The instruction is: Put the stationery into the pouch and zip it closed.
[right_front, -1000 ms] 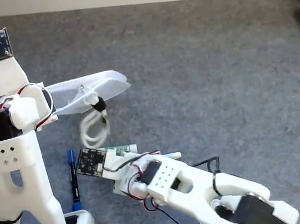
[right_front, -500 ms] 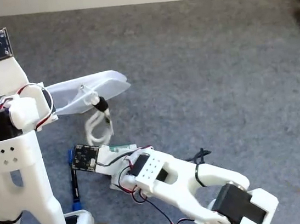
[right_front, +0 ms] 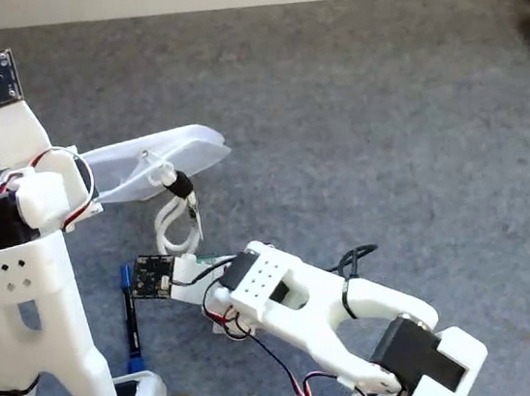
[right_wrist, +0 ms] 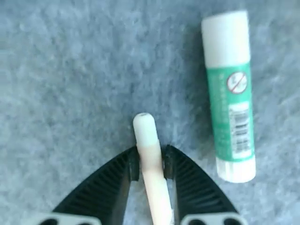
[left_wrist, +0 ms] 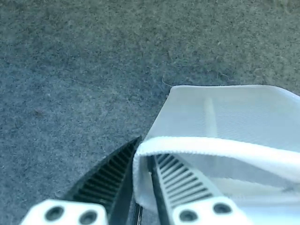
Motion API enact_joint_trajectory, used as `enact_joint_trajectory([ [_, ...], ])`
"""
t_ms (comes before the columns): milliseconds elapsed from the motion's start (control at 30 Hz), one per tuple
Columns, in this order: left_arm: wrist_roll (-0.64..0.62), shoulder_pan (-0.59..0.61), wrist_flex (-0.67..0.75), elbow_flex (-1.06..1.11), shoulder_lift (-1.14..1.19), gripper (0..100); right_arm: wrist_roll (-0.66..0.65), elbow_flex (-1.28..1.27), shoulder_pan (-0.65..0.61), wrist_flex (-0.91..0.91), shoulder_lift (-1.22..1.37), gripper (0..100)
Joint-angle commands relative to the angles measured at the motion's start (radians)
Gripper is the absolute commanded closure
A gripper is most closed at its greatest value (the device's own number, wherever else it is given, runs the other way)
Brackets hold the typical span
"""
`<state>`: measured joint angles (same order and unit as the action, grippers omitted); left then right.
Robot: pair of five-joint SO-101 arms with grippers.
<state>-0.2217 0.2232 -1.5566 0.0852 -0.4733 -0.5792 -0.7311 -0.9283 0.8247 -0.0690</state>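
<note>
risk, pouch grip: your left gripper [left_wrist: 143, 151] pinches only the rim of the pouch [left_wrist: 225, 117]. A tug from the other arm could pull the thin mesh out of the jaws, and the mouth would likely sag shut.
risk, blue pen: the blue pen [right_front: 130, 313] lies on the carpet [right_front: 382, 124] just beside the right arm's wrist. A low swing could knock it in under the left arm's base.
risk, cord: the white cord loop [right_front: 177, 227] hangs from the pouch between the right gripper and the pouch mouth. A pen tip coming in low could snag it.
risk, pen grip: the white pen [right_wrist: 146, 136] has a slim, smooth barrel. I'd expect it to swivel or slide in the jaws if you lift fast.
left gripper: closed down on the pouch rim, mesh folded between the jaws. The rest of the pouch runs out ahead of it and looks held up off the carpet.
right gripper: the right gripper [right_wrist: 150, 158] is nearly closed, both jaws touching the white pen, whose tip pokes out just past the fingertips.
glue stick: the glue stick [right_wrist: 230, 93] lies on the carpet just to one side of the right gripper, apart from the pen and roughly parallel to it.
</note>
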Motion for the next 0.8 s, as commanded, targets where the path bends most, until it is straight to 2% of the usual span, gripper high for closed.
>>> enact_joint_trajectory([
  [0, -0.012, 0.002, 0.002, -0.004, 0.002, 99, -0.011, 0.030, 0.016, 0.044, 0.002, 91.8],
  [767, -0.012, 0.001, 0.002, -0.004, 0.002, 99, -0.012, 0.022, 0.015, 0.044, 0.004, 92.1],
])
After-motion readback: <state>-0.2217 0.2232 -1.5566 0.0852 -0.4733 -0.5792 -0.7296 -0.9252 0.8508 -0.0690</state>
